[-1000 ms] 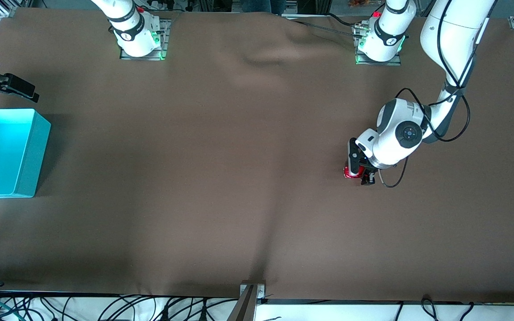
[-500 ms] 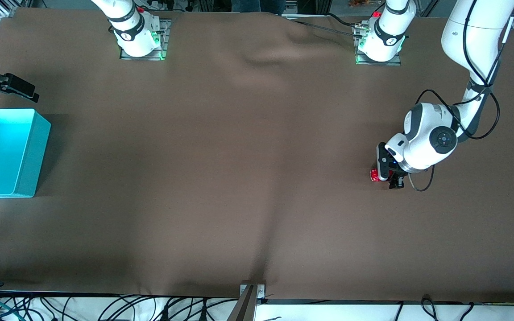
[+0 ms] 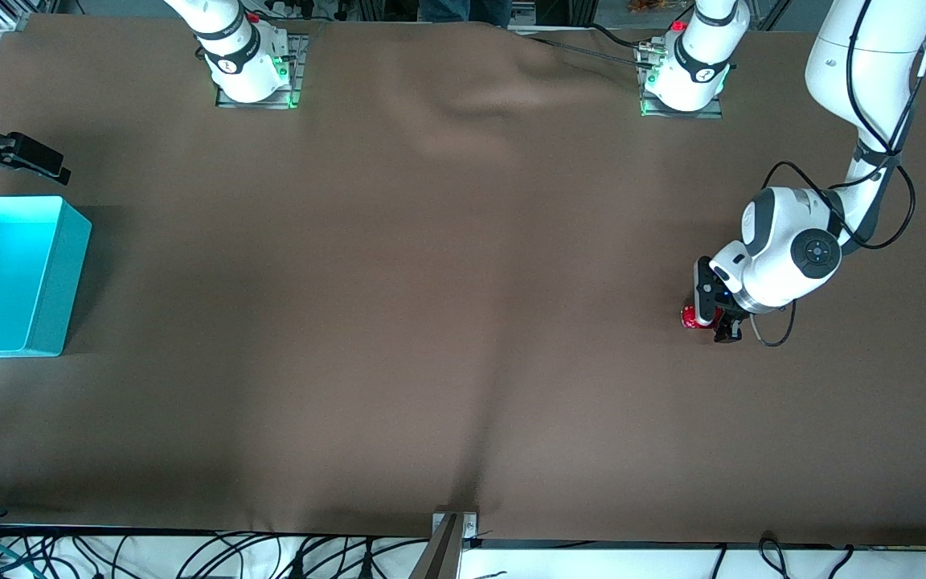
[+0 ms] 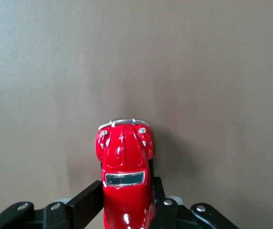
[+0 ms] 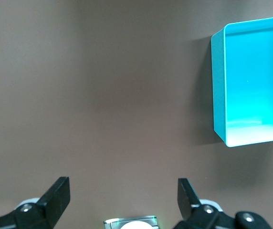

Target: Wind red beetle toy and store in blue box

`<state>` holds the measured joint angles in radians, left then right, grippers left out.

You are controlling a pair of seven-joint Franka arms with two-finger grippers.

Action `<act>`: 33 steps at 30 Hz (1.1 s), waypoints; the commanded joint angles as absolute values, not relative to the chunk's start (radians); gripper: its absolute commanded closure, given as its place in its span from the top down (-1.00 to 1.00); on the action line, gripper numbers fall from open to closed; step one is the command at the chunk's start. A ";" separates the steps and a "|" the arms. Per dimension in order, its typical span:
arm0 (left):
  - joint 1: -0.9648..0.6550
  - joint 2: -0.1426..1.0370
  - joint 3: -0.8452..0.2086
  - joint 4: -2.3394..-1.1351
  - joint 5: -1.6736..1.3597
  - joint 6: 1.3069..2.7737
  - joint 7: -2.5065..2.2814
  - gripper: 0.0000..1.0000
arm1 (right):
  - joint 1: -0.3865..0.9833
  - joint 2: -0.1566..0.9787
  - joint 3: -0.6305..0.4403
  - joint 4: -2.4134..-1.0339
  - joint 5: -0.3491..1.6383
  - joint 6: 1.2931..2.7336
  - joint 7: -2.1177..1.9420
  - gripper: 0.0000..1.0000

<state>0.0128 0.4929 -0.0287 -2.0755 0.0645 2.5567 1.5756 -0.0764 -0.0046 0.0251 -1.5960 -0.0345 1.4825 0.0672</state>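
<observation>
Your desk (image 3: 431, 322) lay under a plain brown cloth, rumpled into a low fold at the upper centre of the front frame, with bundles of cables (image 3: 190, 555) along the bottom edge and a metal post (image 3: 447, 543) at the bottom centre. Nothing stood on the brown stretch between the two task things. At the middle right of that frame your left gripper (image 3: 712, 322) was down at the cloth with its jaws clenched on the red beetle toy (image 3: 692, 318); its wrist view showed the toy (image 4: 124, 176) pinched at the rear, nose and chrome bumper pointing outward. At the left edge of the frame sat the blue box (image 3: 69, 273), showing only its bare turquoise floor. Your right gripper (image 5: 122, 191) waited near that box (image 5: 217, 95), jaws released wide and holding nothing.
</observation>
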 commanded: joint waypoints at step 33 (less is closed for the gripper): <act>0.018 0.486 -0.005 -2.063 0.097 2.545 1.631 1.00 | -0.081 -0.011 0.026 -1.594 -0.025 1.477 0.066 1.00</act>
